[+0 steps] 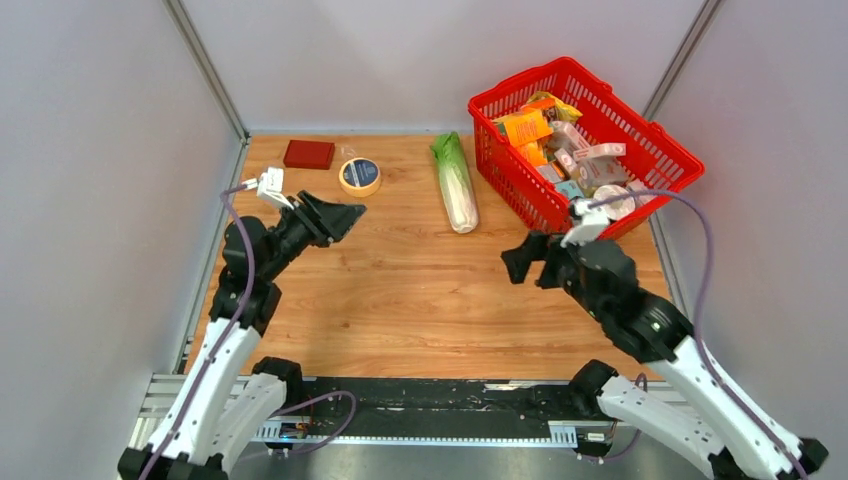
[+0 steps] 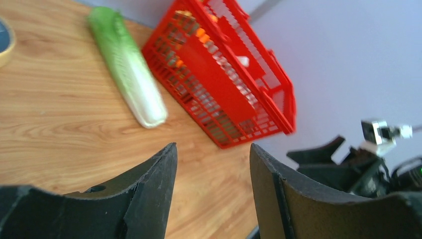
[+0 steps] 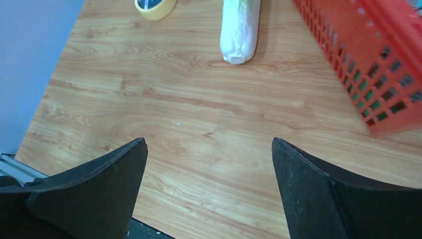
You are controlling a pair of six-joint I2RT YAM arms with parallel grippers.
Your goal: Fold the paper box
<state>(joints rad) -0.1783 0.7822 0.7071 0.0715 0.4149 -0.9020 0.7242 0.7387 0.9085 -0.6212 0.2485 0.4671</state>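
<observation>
From above, I see the paper box (image 1: pixel 308 153) lying flat beyond my left gripper (image 1: pixel 340 215), just left of the tape roll (image 1: pixel 359 176); my right gripper (image 1: pixel 522 262) hangs beside the basket (image 1: pixel 585 85); left wrist: fingers (image 2: pixel 149 199) parted, empty, cabbage (image 2: pixel 130 74) ahead; right wrist: fingers (image 3: pixel 99 189) spread wide over the table (image 3: pixel 199 99).

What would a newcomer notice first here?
The big red basket, crammed with packets, at the far right, and the long pale-green cabbage beside it. The small dark-red paper box sits far left by a tape roll; left end effector and right end effector hang open, empty, short of it.
</observation>
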